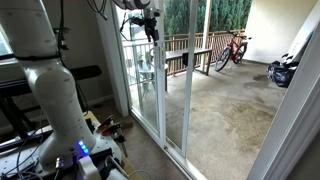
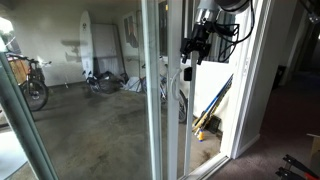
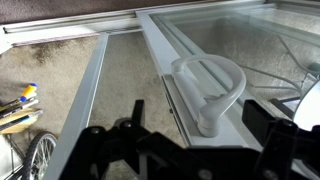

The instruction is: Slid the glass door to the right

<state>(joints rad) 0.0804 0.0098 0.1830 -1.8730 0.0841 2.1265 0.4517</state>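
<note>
The glass door (image 1: 148,85) is a tall white-framed sliding panel; it also shows in an exterior view (image 2: 155,100). In the wrist view its white frame (image 3: 190,120) carries a white D-shaped handle (image 3: 212,85). My gripper (image 3: 197,116) is open, with one dark finger on each side of the handle's lower end. I cannot tell whether the fingers touch it. In both exterior views the gripper (image 1: 150,25) (image 2: 192,45) is high up against the door's edge.
Beyond the glass lies a concrete patio with a wooden railing (image 1: 190,55), a red bicycle (image 1: 232,50) and a dark bag (image 1: 282,72). A surfboard (image 2: 88,40) and another bicycle (image 2: 30,85) stand outside. Tools (image 3: 15,105) lean against the wall outside.
</note>
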